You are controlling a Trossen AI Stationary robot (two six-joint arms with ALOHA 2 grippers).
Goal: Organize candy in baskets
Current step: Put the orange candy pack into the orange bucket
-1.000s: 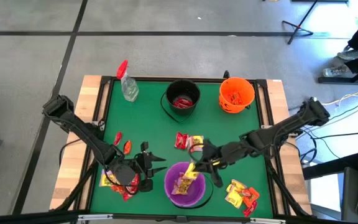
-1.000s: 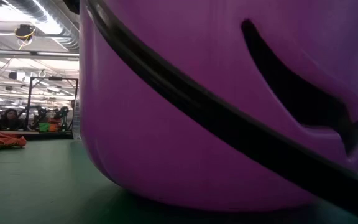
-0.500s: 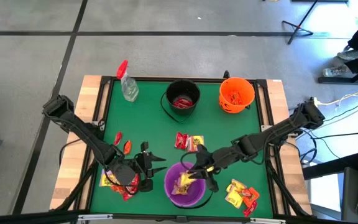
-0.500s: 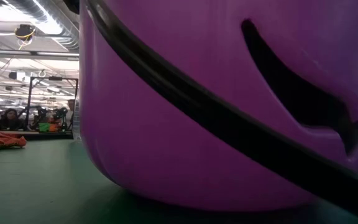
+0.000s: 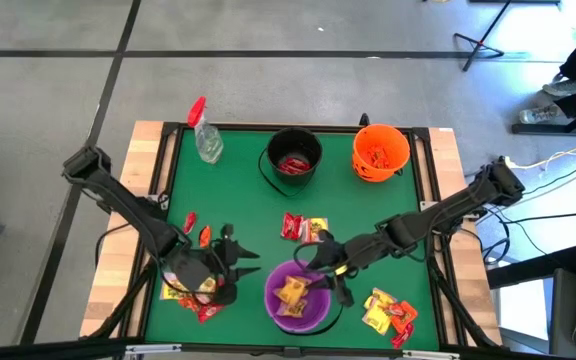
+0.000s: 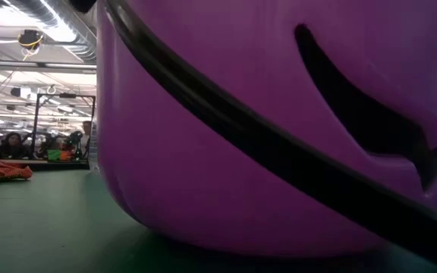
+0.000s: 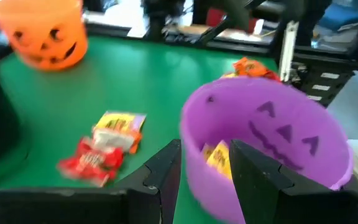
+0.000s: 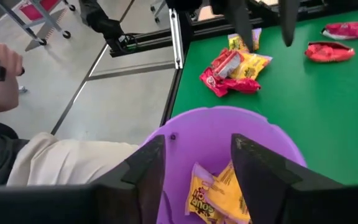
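Right end effector (image 5: 320, 262) open over purple bucket (image 5: 271, 300), yellow candy (image 5: 293, 292) inside

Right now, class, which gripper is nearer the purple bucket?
Right. The right gripper hangs open over the purple bucket's rim; the left gripper waits beside it, over the table.

Purple bucket (image 5: 298, 297): upright at the near edge, carved face on its wall, yellow packets (image 8: 211, 190) inside.
Black bucket (image 5: 294, 156): upright at the far side, red packets (image 5: 293, 163) inside.
Orange bucket (image 5: 380, 151): upright, just beside the black one, orange-red packets inside.
Loose candy on the mat: red-and-yellow pair (image 5: 301, 228) mid-table; yellow-and-red cluster (image 5: 387, 312) near right; red packets (image 5: 195, 231) and a mixed heap (image 5: 190, 295) near left.
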